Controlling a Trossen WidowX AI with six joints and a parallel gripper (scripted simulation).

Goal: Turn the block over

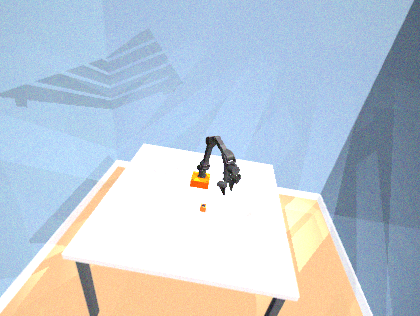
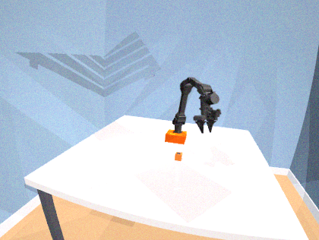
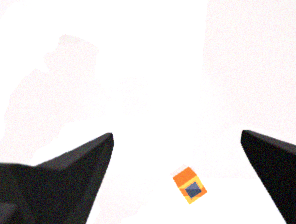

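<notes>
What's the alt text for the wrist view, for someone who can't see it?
A small orange block, its dark-marked face showing, sits on the white table, low and right of center between the open gripper's two black fingers, untouched.

No text, label, brand, number or sign was legible in any of the 3 views.
</notes>
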